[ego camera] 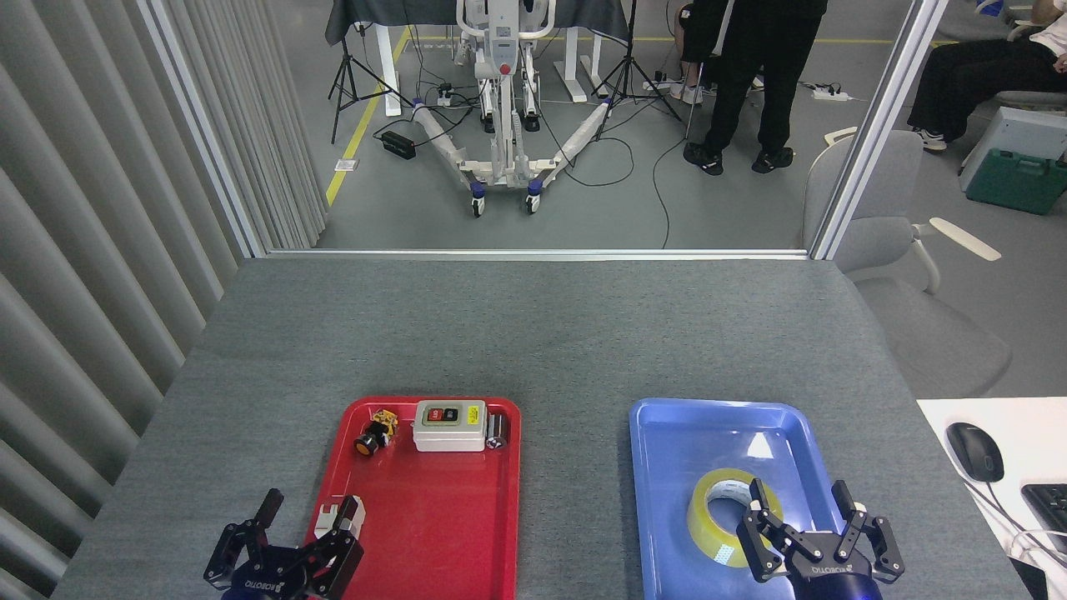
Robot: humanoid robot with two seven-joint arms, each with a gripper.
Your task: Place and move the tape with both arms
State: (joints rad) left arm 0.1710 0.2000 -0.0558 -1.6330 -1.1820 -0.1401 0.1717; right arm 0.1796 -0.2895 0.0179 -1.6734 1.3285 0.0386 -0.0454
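1. I see a gray tabletop (533,333) with two trays near its front edge.
2. The blue tray (667,433) sits toward the front right corner of the tabletop.
3. The tape (710,521) lies flat in the blue tray, in the front half, with its round hole facing up.
4. The tape is yellow and see-through, with a whitish ring inside.
5. My right gripper (802,510) hangs over the front of the blue tray, right at the tape.
6. Its black fingers (757,498) are spread apart. One finger is over the right side of the roll, by the hole. The other finger is farther right, just past the tray's right edge. I cannot tell if any finger touches the tape.
7. The red tray (450,533) sits toward the front left of the tabletop.
8. At the back edge of the red tray I see a white switch box (450,426), a small yellow and black button part (375,433) left of it, and a small dark part (498,430) right of it.
9. A small white piece (348,512) lies by the left edge of the red tray.
10. My left gripper (307,523) is at the front left, over the left edge of the red tray.
11. Its fingers are apart and hold nothing. One fingertip is just beside the white piece.
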